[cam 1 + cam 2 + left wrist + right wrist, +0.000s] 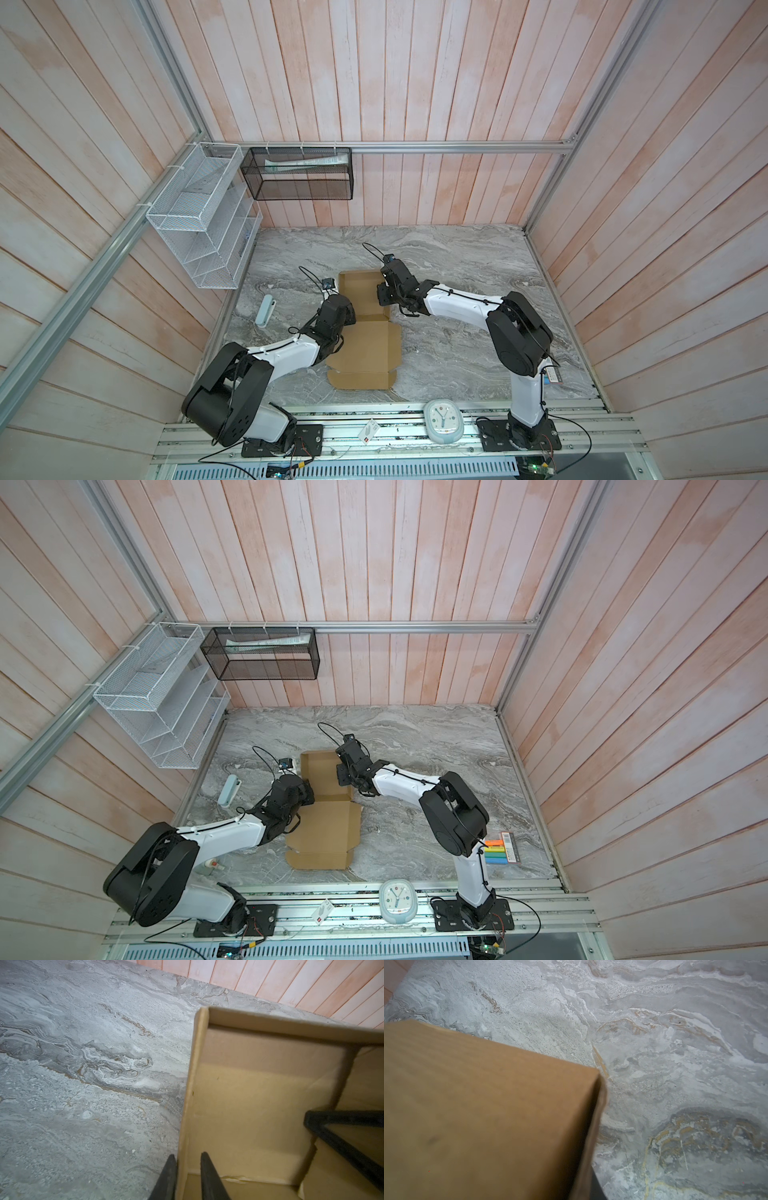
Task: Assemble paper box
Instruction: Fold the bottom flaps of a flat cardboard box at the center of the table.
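Observation:
The paper box (pixel 361 349) (pixel 328 825) is brown cardboard on the marble table. Its far half is folded into a shallow tray, and its near half lies flat with its flaps out. My left gripper (pixel 188 1155) straddles the tray's left wall (pixel 187 1105). The outer finger rests against the wall, and a small gap separates the inner finger from it, so the gripper is open. In both top views my right gripper (pixel 383 293) (pixel 344 776) sits at the tray's right wall. The lower left of the right wrist view is filled by that wall (pixel 488 1115). One dark finger (pixel 596 1189) shows beside it and the other is hidden.
A pale blue stapler-like object (pixel 265 311) lies left of the left arm. A white clock (pixel 443 420) stands on the front rail, with a small card (pixel 369 432) beside it. Coloured sticky tabs (pixel 496 850) lie behind the right arm. A white wire rack (pixel 199 216) and a black mesh basket (pixel 297 174) hang on the walls.

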Tool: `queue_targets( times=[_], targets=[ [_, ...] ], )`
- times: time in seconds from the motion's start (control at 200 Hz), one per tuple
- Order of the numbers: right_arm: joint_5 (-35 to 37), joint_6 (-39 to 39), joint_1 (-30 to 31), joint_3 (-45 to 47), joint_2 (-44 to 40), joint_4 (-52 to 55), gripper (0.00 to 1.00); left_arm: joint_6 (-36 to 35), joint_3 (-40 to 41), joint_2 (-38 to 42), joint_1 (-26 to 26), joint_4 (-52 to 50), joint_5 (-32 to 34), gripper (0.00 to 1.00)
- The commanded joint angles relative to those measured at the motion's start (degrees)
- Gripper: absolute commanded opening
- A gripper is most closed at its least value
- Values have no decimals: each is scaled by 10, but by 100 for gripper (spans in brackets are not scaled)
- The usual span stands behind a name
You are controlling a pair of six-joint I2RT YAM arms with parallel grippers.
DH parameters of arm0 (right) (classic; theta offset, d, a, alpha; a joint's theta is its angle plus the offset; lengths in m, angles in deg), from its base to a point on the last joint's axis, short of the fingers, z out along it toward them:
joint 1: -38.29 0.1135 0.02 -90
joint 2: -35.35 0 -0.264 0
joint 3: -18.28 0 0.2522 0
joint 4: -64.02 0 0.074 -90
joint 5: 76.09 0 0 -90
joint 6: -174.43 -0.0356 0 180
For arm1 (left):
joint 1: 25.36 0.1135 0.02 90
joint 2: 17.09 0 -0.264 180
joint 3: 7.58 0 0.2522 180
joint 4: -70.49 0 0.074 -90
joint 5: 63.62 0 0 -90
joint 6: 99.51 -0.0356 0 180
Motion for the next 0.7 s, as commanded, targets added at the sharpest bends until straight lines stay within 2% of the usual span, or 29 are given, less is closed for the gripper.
queue_targets(
  times=[0.0, 0.315, 0.5, 0.695],
  targets=[
    [15, 3, -2, -14, 18, 23, 8, -12, -17, -15, 2, -6, 13, 26],
    [13, 7, -4, -5, 17, 23, 8, -25, -33, -57, 25, 2, -23, 29],
    [4, 7, -7, -8, 23, 23, 8, -36, -53, -93, 31, 7, -44, 26],
    [-6, 5, -11, -8, 27, 21, 8, -47, -73, -117, 31, 0, -52, 5]
  ],
)
